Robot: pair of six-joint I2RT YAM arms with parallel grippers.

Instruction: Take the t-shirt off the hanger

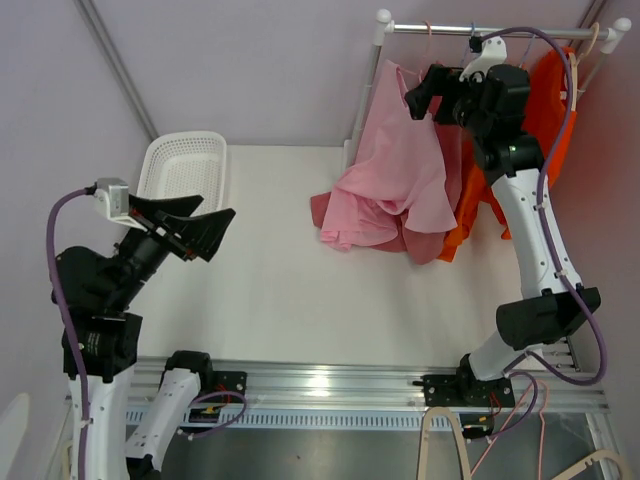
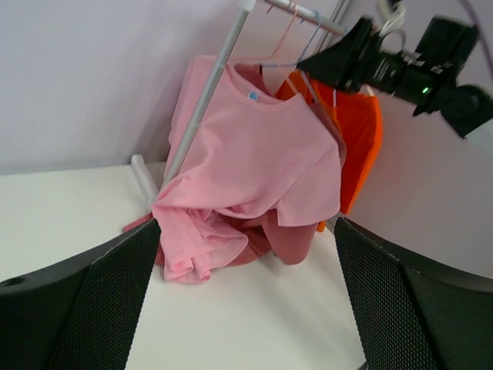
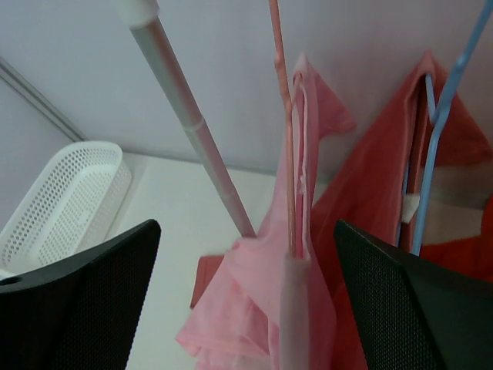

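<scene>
From above, the pink t-shirt hangs from the rack rail near its left end. Its long axis runs from the collar at the top down toward the table, where its lower part lies bunched. The right gripper is up at the shirt's shoulder, just beside the cloth, with its jaws spread wide and holding nothing. The left gripper is also wide open and empty. It points toward the shirt from well apart, near the white basket.

In the left wrist view, the shirt sits centred between the two fingers but far beyond them, draped against the rack's upright pole, with an orange garment behind it.

In the right wrist view, the pink hanger rises upright between the open fingers. The shirt's shoulder seam hangs just right of it, and the cloth falls away below.
</scene>
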